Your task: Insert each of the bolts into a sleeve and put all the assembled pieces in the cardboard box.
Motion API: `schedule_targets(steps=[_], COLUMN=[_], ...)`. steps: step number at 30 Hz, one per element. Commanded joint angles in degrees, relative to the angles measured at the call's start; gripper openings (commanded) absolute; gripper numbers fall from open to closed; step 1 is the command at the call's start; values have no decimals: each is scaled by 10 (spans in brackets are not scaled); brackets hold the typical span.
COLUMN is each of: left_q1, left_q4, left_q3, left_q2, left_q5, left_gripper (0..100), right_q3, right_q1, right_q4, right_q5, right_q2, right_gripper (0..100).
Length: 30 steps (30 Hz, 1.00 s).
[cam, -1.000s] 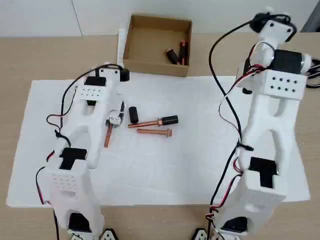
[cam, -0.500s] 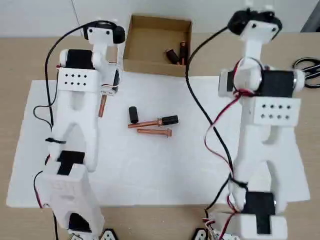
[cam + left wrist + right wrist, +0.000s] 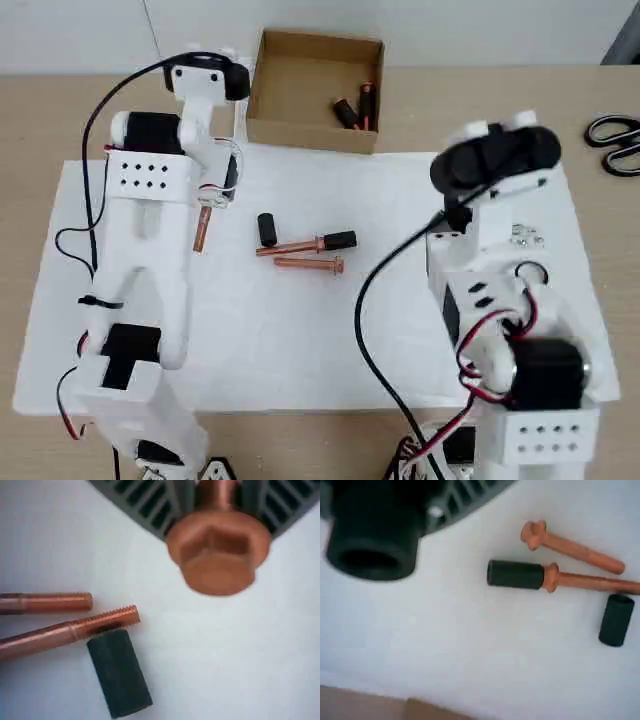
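My left gripper (image 3: 210,195) is shut on a copper bolt (image 3: 202,229), which hangs over the white sheet with its head (image 3: 217,555) toward the wrist camera. My right gripper (image 3: 375,535) is shut on a black sleeve (image 3: 370,547) above the sheet's right half. On the sheet lie a loose black sleeve (image 3: 267,229), a bare bolt (image 3: 310,264), and a second bolt (image 3: 295,247) with a sleeve (image 3: 340,240) against its head. The cardboard box (image 3: 268,85) at the back holds assembled pieces (image 3: 355,108).
The white sheet (image 3: 300,330) covers most of the table. Scissors (image 3: 612,130) lie at the far right on the bare wood. The sheet's front half has free room.
My left arm lifted the bolt off the sheet and carried it back toward the box. My right arm swung from behind the sheet down to over its back right part.
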Motion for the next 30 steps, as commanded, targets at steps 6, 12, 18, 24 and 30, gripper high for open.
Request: schedule_targets(steps=[6,12,18,24,30], left_q1=[77,119,144,181,199], left_q4=[-5,-14,-14,-18,-69], left_q3=[-11,-62,-121,-126,-122], left_q2=[-40,-40,-40,-40,-34], left_q5=[135,164,164,184,245], left_gripper=[6,6,6,6,6], right_q3=[243,426,482,495,598], right_q1=[-49,-71,-83,-108,-114], right_q4=[-167,-275,-301,-261,-259], right_q5=[4,1,-42,-110,-110], right_q2=[-187,-255,-300,-363,-459], right_gripper=[3,3,3,3,3])
